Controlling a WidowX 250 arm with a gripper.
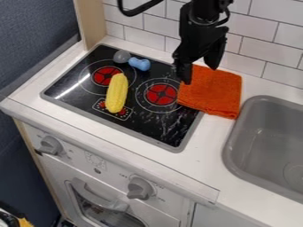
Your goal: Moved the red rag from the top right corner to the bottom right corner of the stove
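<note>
The stove is black with red discs; the corn on it is yellow, the rag overlapping it orange-red.

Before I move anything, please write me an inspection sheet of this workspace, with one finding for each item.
Surface: black stove top in white counter, pale marks toward its right side
Job's thing: red rag, over the stove top's upper right corner and onto the counter
Clutter: yellow corn, blue piece and grey piece on the stove top
Gripper: open, at the rag
Cables: black loop at the top edge
Surroundings: tiled wall behind, grey sink at right, oven below
</note>
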